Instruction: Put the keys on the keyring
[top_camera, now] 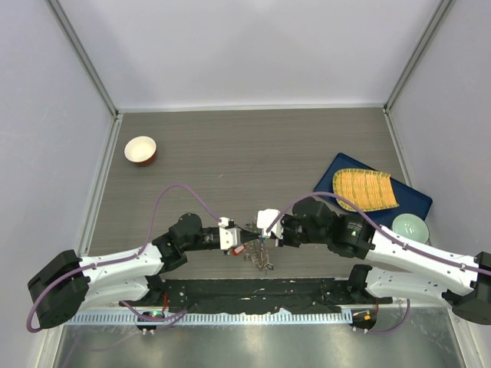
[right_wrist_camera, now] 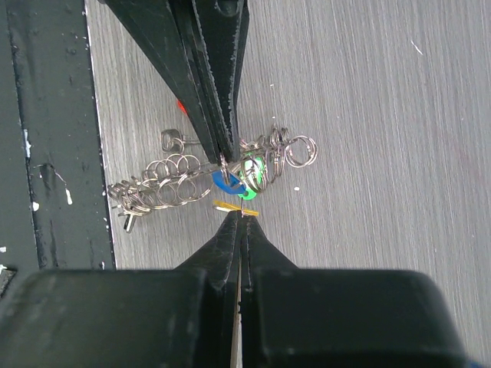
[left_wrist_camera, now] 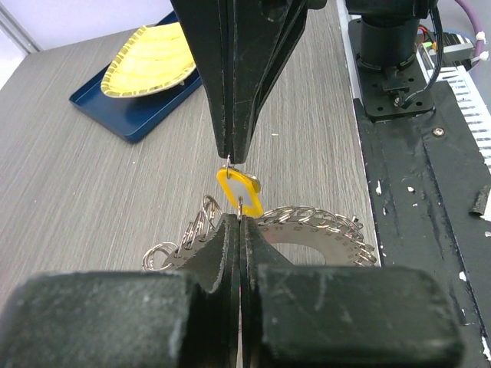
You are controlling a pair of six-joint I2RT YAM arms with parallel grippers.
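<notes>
Two white-and-black arms meet low over the middle of a grey, wood-grained worktop (top_camera: 253,146). The left tool (left_wrist_camera: 240,224) and the right tool (right_wrist_camera: 242,224) point tip to tip, each with its two flat, matt black fingers pressed together. Between the tips hangs one yellow tag (left_wrist_camera: 239,192), a smooth plastic loop with a fine wire eye at either end. Each tool appears clamped on one of these eyes. Directly below lies the keyring (left_wrist_camera: 330,226), a flat grey metal disc with a toothed rim and a round central hole, resting on the worktop. Its rim carries many small bright split rings (right_wrist_camera: 173,165), too tangled to count. Four tag colours show: the yellow one, one blue tag (right_wrist_camera: 223,182), one green tag (right_wrist_camera: 250,172) and one red tag (top_camera: 238,249). One silver key (right_wrist_camera: 173,139) lies flat beside the rings. Well apart stand one glossy red-and-white bowl (top_camera: 140,149), one pale green bowl (top_camera: 410,228), and one dark blue tray (top_camera: 410,201) bearing one ribbed yellow plate (top_camera: 364,189)
</notes>
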